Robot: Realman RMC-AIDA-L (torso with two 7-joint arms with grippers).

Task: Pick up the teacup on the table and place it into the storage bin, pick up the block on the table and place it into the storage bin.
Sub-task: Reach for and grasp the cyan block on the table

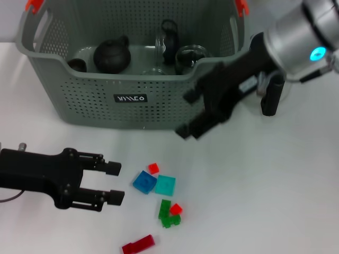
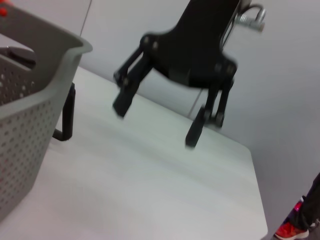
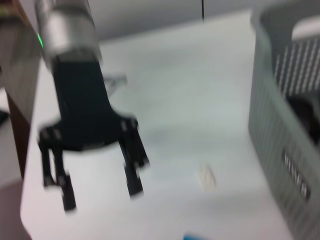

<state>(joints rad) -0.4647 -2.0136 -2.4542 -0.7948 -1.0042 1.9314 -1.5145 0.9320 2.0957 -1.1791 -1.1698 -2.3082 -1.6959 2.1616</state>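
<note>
The grey perforated storage bin (image 1: pixel 132 98) stands at the back of the table, and it also shows in the left wrist view (image 2: pixel 30 125) and the right wrist view (image 3: pixel 285 130). Inside it lie a dark round pot (image 1: pixel 111 54) and clear glassware (image 1: pixel 189 57). No teacup shows on the table. Several blocks lie in front of the bin: blue (image 1: pixel 143 182), teal (image 1: pixel 164 185), green (image 1: pixel 168 214), small red (image 1: pixel 153 168) and dark red (image 1: pixel 138 245). My right gripper (image 1: pixel 184 114) (image 2: pixel 155 125) hangs open and empty before the bin's front right corner. My left gripper (image 1: pixel 117 183) (image 3: pixel 100 195) is open, low, just left of the blocks.
A black handle (image 1: pixel 270 98) (image 2: pixel 65 115) stands right of the bin, partly behind my right arm. Orange clips (image 1: pixel 34 5) sit on the bin's rim. White tabletop (image 1: pixel 275 201) lies to the right of the blocks.
</note>
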